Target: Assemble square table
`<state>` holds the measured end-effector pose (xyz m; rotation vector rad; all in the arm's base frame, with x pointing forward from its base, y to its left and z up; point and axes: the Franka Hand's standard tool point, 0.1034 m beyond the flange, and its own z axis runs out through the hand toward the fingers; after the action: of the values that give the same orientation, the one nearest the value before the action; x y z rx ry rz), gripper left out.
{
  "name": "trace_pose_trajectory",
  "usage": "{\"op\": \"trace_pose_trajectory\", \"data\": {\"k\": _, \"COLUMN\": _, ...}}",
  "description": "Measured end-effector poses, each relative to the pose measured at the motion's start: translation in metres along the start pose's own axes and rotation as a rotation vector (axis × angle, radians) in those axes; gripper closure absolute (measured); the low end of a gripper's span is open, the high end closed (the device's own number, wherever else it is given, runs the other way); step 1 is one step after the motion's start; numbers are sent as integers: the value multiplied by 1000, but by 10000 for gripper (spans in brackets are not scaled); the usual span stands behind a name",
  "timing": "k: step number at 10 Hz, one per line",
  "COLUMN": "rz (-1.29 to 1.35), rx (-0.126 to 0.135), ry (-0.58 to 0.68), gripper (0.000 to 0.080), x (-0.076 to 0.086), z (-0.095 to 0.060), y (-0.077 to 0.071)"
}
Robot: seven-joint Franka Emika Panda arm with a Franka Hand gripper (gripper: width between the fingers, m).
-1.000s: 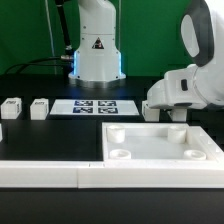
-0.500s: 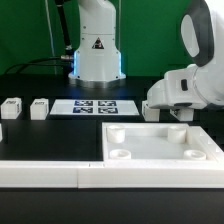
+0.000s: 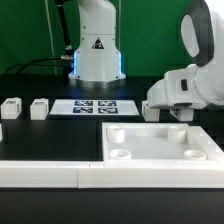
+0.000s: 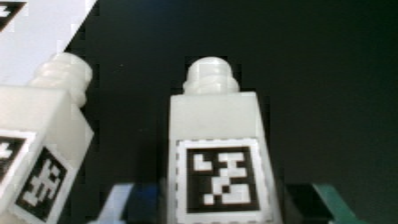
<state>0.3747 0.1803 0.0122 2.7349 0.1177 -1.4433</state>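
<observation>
The square table's top (image 3: 160,140) lies on the exterior view's right, a white slab with a raised rim and round corner sockets. Just behind it my gripper (image 3: 166,114) is down at the table surface. In the wrist view a white leg (image 4: 217,140) with a peg end and a black-and-white tag stands between my fingers (image 4: 134,205), and the gripper (image 4: 217,207) is shut on it. A second leg (image 4: 45,120) lies close beside it. Two more legs (image 3: 11,106) (image 3: 39,108) sit on the exterior view's left.
The marker board (image 3: 95,106) lies in the middle, in front of the arm's base (image 3: 97,50). A long white rail (image 3: 50,172) runs along the front and meets the slab's left side.
</observation>
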Motion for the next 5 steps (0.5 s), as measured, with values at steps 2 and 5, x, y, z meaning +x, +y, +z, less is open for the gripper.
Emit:
{"op": "trace_pose_trajectory", "data": {"k": 2, "rz": -33, "rx": 2, "ry": -9, "gripper": 509, "x": -7, "z": -19, "y": 9}}
{"op": "trace_pose_trajectory", "data": {"k": 5, "rz": -93, "rx": 29, "ry": 48, "gripper": 509, "x": -40, "z": -83, "y": 40}}
